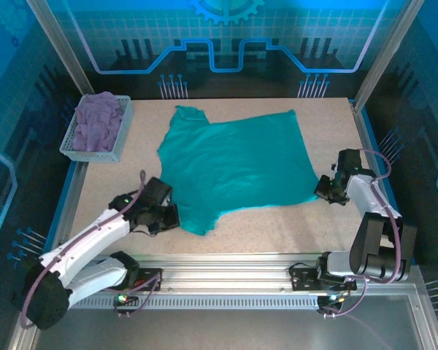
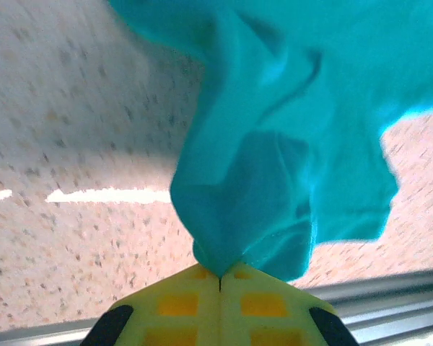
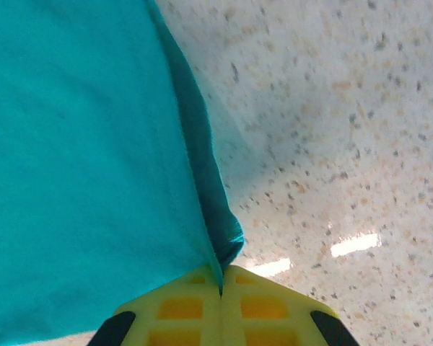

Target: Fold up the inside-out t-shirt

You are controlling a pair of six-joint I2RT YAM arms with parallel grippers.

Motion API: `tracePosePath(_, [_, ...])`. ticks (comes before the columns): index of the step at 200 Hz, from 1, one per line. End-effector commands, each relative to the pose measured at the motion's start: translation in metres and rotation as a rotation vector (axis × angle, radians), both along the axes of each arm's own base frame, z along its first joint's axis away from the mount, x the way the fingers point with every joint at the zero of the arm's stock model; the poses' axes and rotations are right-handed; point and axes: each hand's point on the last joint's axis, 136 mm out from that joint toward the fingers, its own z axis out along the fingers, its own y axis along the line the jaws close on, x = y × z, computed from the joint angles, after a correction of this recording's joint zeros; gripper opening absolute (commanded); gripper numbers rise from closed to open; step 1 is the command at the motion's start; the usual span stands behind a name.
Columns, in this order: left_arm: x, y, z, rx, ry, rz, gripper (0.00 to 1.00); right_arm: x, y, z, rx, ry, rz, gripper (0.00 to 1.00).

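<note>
The left tool [image 2: 220,280] and right tool [image 3: 221,287], each pinching the teal soft cloth t-shirt [image 1: 237,164], seemingly by its corners, should lift evenly.

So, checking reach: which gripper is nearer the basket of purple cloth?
Left. The left gripper is down-right of the basket; the right gripper is far across, at the right side.

From above and behind the arm bases, we look down on the whole worktop [image 1: 277,237]. Our wrist cameras sit very close, looking past the left hand [image 2: 220,280] and right hand [image 3: 221,281] at the t-shirt [image 1: 237,168]. They share its near-left and near-right corners with the top view.
</note>
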Motion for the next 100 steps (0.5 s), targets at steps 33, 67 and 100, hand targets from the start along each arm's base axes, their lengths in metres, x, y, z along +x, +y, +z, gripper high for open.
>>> tracePosePath(33, [0.082, 0.009, 0.053, -0.046, -0.131, -0.036, 0.0, 0.061, 0.0, 0.023, -0.003, -0.037, 0.045, 0.0])
tracePosePath(67, [0.127, 0.017, 0.057, -0.023, -0.139, -0.028, 0.0, 0.099, 0.001, 0.012, -0.013, -0.013, 0.064, 0.0])
tracePosePath(100, [0.155, 0.028, 0.057, -0.032, -0.129, 0.014, 0.0, 0.122, 0.008, 0.006, -0.017, 0.003, 0.1, 0.0])
